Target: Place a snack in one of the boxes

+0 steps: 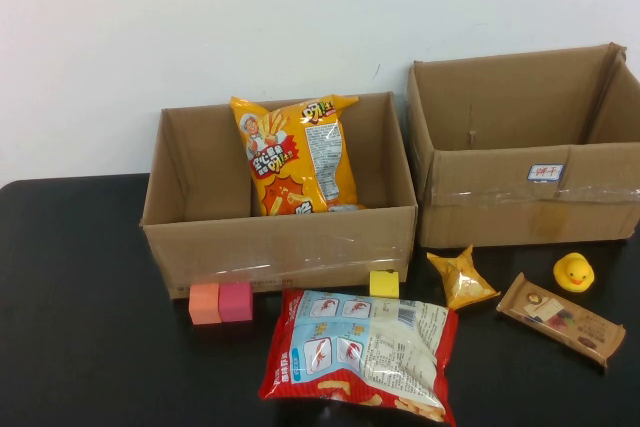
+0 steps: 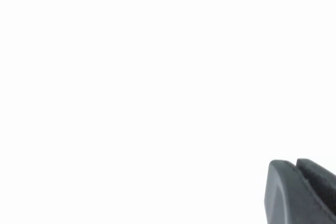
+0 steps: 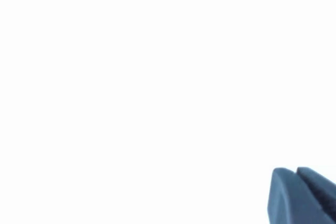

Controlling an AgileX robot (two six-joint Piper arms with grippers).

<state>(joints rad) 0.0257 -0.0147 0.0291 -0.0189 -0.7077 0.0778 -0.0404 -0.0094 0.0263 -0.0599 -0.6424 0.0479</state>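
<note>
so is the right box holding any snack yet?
No: in the high view the right box shows only bare cardboard, while the orange snack bag stands in the left box.

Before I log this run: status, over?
Left gripper, right gripper off table, facing white. Orange snack bag in left box. Right box empty.

Right box stands open; orange chip bag occupies left box.
</note>
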